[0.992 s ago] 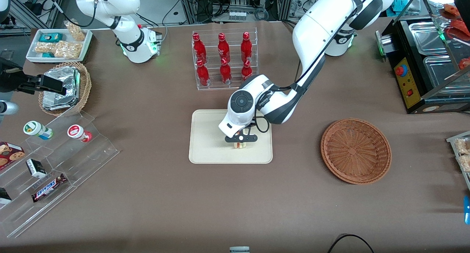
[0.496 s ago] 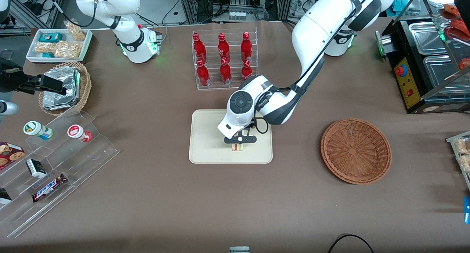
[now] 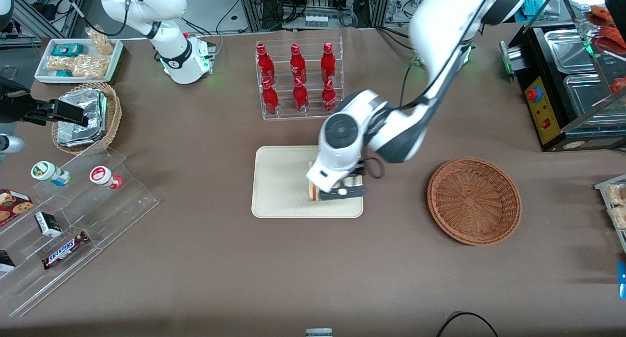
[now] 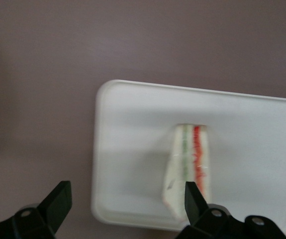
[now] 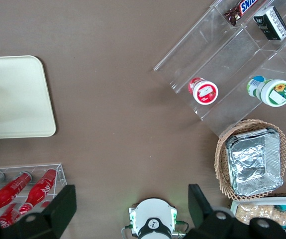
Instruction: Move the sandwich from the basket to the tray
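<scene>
fingers (image 4: pixel 59 200) are spread wide, holding nothing. the gripper (image 4: pixel 125 201) hangs over the flat cream rectangular tray (image 3: pixel 274 180), where the small triangular wrapped sandwich (image 4: pixel 188 164) lies.

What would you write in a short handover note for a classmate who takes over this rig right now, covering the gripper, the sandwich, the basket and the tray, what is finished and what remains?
Gripper: open, holding nothing, above the tray's end nearer the basket.
Sandwich: lying on the tray, free of the fingers.
Basket: holds nothing, toward the working arm's end of the table.
Done: sandwich delivered from basket to tray and released.
Left: probably only to lift the arm clear; no other sandwich shows in the basket.
</scene>
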Robot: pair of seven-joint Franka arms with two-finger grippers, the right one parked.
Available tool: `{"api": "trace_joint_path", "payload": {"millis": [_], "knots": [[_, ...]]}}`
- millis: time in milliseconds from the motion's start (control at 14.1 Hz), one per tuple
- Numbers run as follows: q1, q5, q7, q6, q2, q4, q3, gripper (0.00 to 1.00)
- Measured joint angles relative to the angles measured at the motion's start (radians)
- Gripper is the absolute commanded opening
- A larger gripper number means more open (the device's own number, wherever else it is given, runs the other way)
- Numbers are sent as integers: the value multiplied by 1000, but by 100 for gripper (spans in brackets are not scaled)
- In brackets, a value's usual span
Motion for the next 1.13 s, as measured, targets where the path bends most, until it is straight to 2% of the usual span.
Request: {"api": "trace_joint_path", "payload": {"millis": [354,709,850,1134], "knots": [[254,-24,242,-347,-229,-5,10,100],[474,-25,466,-508,-361,-10,15,100],[529,-26,519,-525,-379,-14,15,100],[540,-30,522,-526,-393,-8,6,100]]}}
